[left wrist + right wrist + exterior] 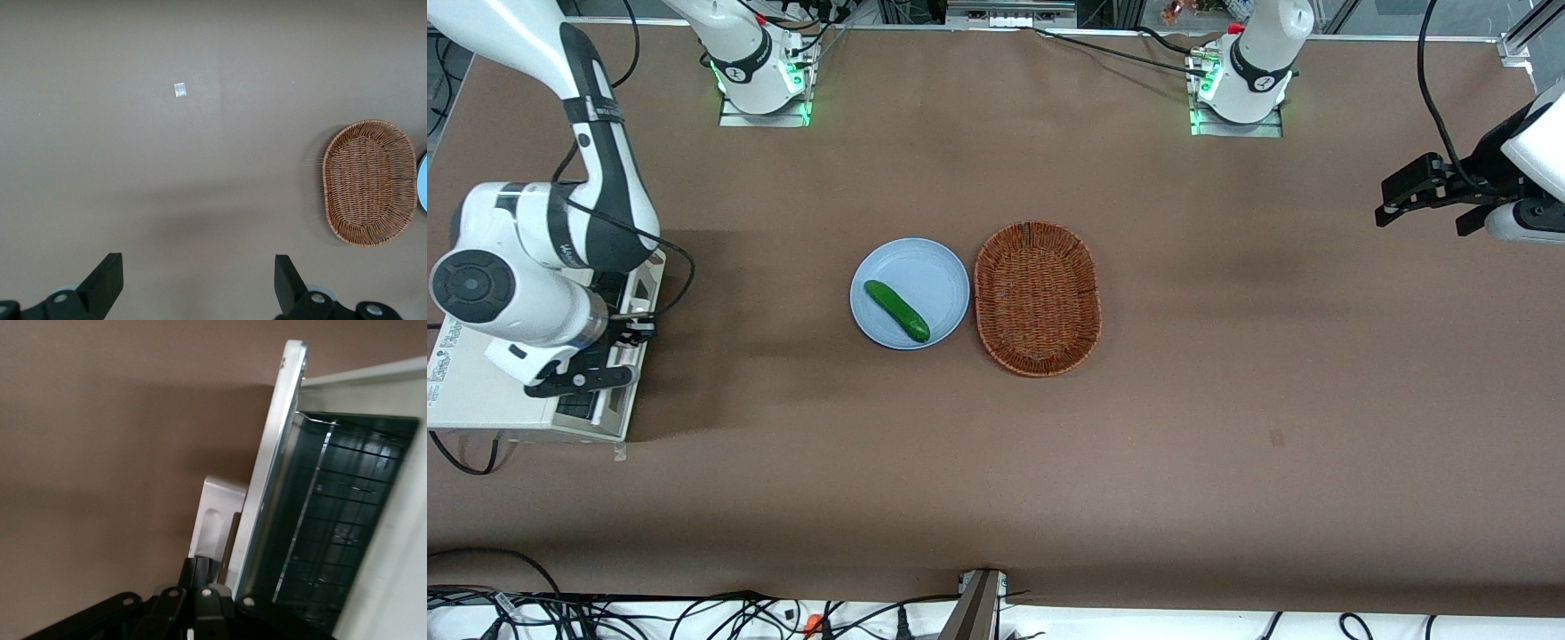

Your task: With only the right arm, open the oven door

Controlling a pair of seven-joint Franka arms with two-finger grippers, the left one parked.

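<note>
End effector [618,354] of the right arm [534,267] grasps the handle [217,520] of the oven door [270,487], which stands ajar. Judging by this, opening is underway; next, swing the door fully down.

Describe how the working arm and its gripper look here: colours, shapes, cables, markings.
The right arm has glossy white rounded shells with black joint sections, a round dark end cap, small grey lettering and a thin black cable looping alongside. Its gripper, above the oven door, is matte black with two fingers and silver screws.
</note>
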